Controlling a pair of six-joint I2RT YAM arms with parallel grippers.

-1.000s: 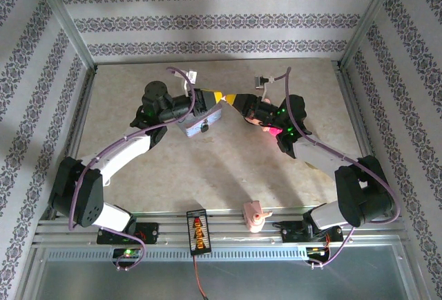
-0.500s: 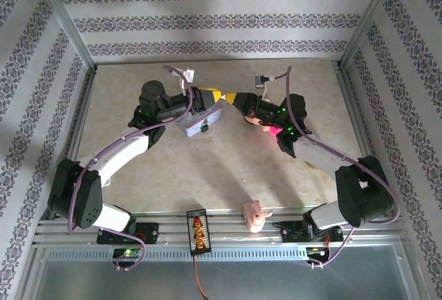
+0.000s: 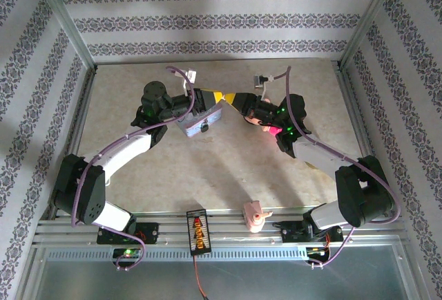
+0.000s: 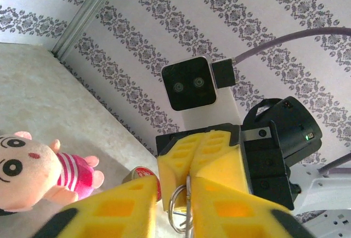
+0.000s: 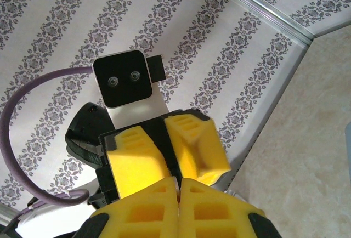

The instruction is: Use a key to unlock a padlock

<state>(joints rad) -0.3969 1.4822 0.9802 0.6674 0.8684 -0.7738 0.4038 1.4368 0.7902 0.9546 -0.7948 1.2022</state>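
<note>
Wallpaper (image 3: 207,20) is backing the bench (image 3: 207,169), and little is changing from a moment ago. The left fingers (image 4: 200,194) are closing around a metal ring (image 4: 176,209). The right fingers (image 5: 186,205) are pressing shut, tips meeting the left's. The padlock (image 3: 204,128) is hanging by the blue tin (image 3: 190,122), mid-bench toward the far edge.
</note>
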